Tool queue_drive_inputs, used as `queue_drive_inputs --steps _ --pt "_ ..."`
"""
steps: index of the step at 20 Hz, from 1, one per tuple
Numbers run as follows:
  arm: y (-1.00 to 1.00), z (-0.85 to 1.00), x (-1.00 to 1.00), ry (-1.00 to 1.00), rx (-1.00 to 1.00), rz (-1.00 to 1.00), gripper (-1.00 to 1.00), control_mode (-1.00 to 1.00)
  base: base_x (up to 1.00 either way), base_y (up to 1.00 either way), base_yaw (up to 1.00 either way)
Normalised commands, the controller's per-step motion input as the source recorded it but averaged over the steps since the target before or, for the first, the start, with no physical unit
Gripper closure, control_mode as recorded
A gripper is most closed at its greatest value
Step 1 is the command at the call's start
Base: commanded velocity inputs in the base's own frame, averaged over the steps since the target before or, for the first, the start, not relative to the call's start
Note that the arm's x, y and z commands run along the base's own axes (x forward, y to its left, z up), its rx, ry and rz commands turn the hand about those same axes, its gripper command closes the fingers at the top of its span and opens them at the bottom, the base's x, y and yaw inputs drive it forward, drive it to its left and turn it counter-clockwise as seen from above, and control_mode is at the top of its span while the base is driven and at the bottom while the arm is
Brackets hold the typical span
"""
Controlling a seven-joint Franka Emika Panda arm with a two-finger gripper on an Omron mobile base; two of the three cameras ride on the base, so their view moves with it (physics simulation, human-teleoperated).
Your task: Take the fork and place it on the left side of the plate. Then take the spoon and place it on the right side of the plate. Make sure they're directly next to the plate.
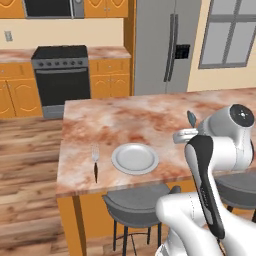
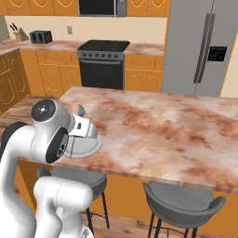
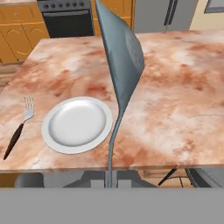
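Home kitchen: stove, fridge, island counter.

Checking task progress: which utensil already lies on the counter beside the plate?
The black-handled fork, left of the plate; the all-silver spoon is up in the gripper.

White arm bent at the elbow, jaws clamped tight, hand raised

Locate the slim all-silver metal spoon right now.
The slim all-silver metal spoon is held upright in the shut claw, above the marbled counter, right of the round grey-white plate.
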Motion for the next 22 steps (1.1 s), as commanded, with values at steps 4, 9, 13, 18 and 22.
queue_drive_inputs --steps 4,9,13,18,22 --pt "0.00 0.00 0.00 0.00 0.00 0.00 1.00 1.00 0.74 0.00 -0.05" --pt "-0.06 -0.60 0.66 0.12 0.01 0.00 1.00 -1.00 0.00 0.00 0.00" --pt "-0.12 -0.55 0.83 0.14 0.01 0.00 1.00 -1.00 0.00 0.00 0.00" --pt "-0.23 -0.33 0.70 0.08 0.06 0.00 1.00 -1.00 0.00 0.00 0.00" --pt "-0.22 -0.42 0.54 0.07 0.07 0.00 1.00 -1.00 0.00 0.00 0.00"
